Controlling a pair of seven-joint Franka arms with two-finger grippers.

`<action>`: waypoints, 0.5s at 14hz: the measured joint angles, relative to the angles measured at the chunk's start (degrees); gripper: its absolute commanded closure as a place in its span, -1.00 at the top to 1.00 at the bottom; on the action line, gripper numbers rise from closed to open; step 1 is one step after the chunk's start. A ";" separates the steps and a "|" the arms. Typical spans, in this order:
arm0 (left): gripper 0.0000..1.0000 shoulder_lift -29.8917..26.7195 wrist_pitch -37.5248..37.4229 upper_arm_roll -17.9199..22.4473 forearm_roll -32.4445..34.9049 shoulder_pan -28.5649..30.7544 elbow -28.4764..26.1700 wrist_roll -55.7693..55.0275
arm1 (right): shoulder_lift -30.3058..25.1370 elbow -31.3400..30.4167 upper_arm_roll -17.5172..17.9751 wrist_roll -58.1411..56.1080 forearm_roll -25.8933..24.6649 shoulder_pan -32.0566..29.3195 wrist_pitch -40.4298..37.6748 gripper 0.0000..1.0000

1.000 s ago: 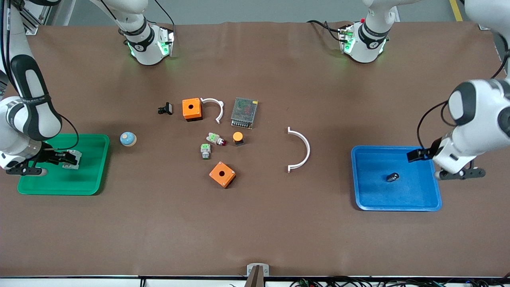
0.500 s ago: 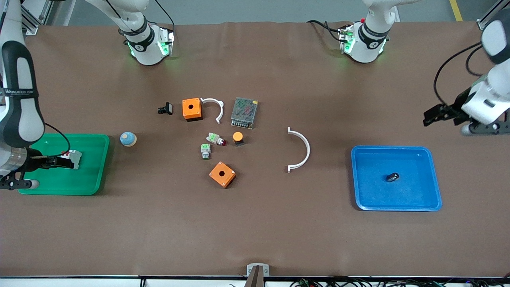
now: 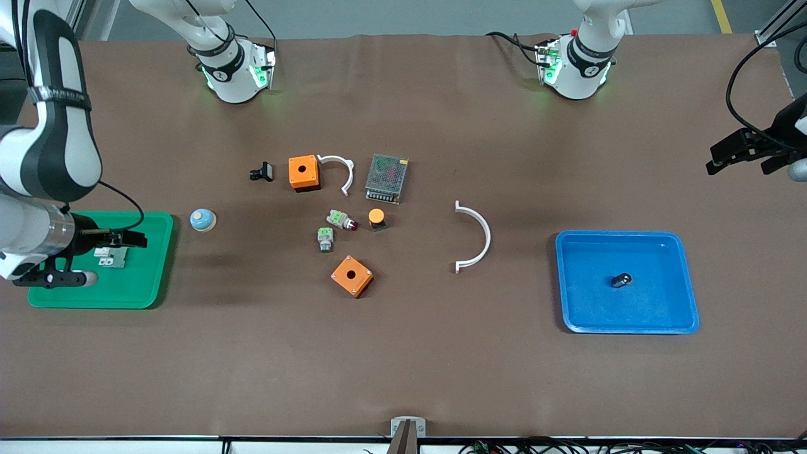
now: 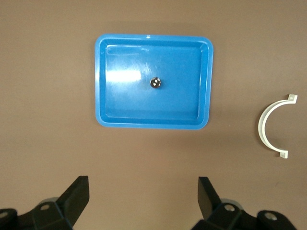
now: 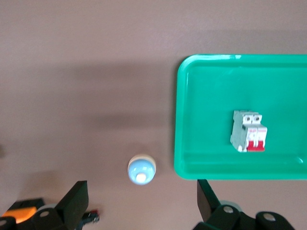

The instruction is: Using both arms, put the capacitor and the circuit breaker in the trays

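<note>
The capacitor (image 3: 621,280), a tiny black cylinder with a silvery end, lies in the blue tray (image 3: 592,309) toward the left arm's end of the table. It also shows in the left wrist view (image 4: 156,83) in the blue tray (image 4: 124,96). My left gripper (image 3: 725,154) is open and empty, up in the air over bare table beside that tray; it also shows in its wrist view (image 4: 143,196). The light-grey circuit breaker (image 3: 110,255) with red levers lies in the green tray (image 3: 142,277), as the right wrist view shows (image 5: 248,132). My right gripper (image 3: 129,239) is open and empty over the green tray (image 5: 206,96).
A blue-white dome (image 3: 203,219) sits beside the green tray. Mid-table lie two orange boxes (image 3: 303,172) (image 3: 352,275), two white half rings (image 3: 473,235) (image 3: 340,170), a mesh-covered unit (image 3: 386,178), a black clip (image 3: 261,171), an orange-capped button (image 3: 376,218) and two green-topped grey parts (image 3: 325,238).
My left gripper has risen and moved away from the blue tray toward the table's end. My right gripper has lifted off the circuit breaker, which now lies free in the green tray.
</note>
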 measured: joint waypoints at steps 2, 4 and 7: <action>1.00 0.22 -0.26 0.00 0.00 0.03 1.66 0.00 | -2.86 0.35 0.00 0.00 0.00 0.49 -3.60 1.00; 1.00 0.35 -1.70 0.05 0.00 0.04 3.91 0.00 | -4.72 2.55 0.01 -0.01 0.00 0.56 -8.38 1.00; 1.00 0.50 -2.46 0.05 0.00 0.03 6.60 0.00 | -5.48 7.51 0.08 -0.02 0.00 0.58 -14.33 1.00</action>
